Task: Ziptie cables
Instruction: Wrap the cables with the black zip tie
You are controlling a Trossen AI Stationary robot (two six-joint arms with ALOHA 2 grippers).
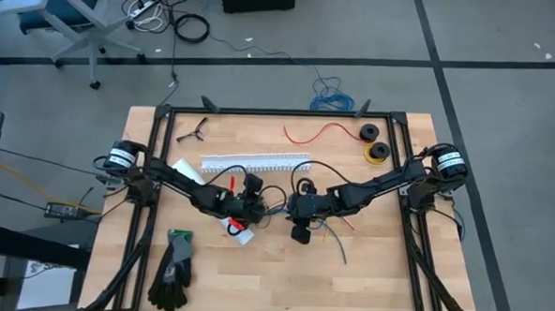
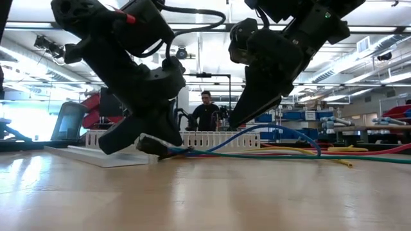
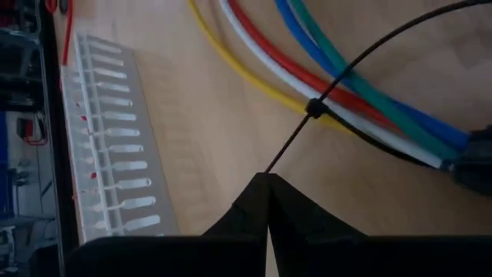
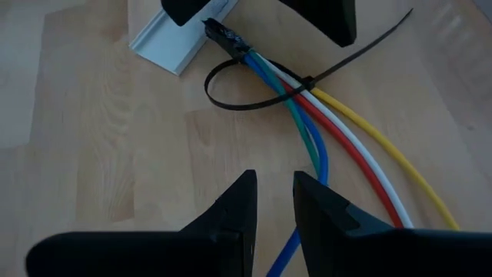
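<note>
The cables (image 4: 346, 138) are yellow, white, red, blue and green wires lying on the table, joined at a dark-sleeved end (image 4: 223, 35). A black zip tie (image 4: 211, 88) loops loosely round them, and its head (image 3: 314, 108) sits on top of the wires. My left gripper (image 3: 266, 178) is shut low at the table (image 2: 151, 146), beside that end. My right gripper (image 4: 273, 183) is slightly open above the wires (image 2: 247, 115), lifted off the table. In the high view the cables (image 1: 335, 235) lie near both grippers. My left gripper meets the zip tie's tail (image 3: 286, 150) on the yellow wire's side of the head. The tail runs straight from the head into the shut fingertips (image 3: 257, 188). In the right wrist view the pointed tip (image 4: 407, 14) sticks out past them. The pinch itself is hidden by the fingers.
The white comb-edged channel (image 1: 257, 161) lies toward the far side, and a flat white strip (image 4: 177, 38) lies by the sleeved end. Black gloves (image 1: 172, 268) lie near the left front. A thin red wire (image 1: 321, 131) and tape rolls (image 1: 372, 141) sit far right. A person (image 2: 207, 109) stands beyond.
</note>
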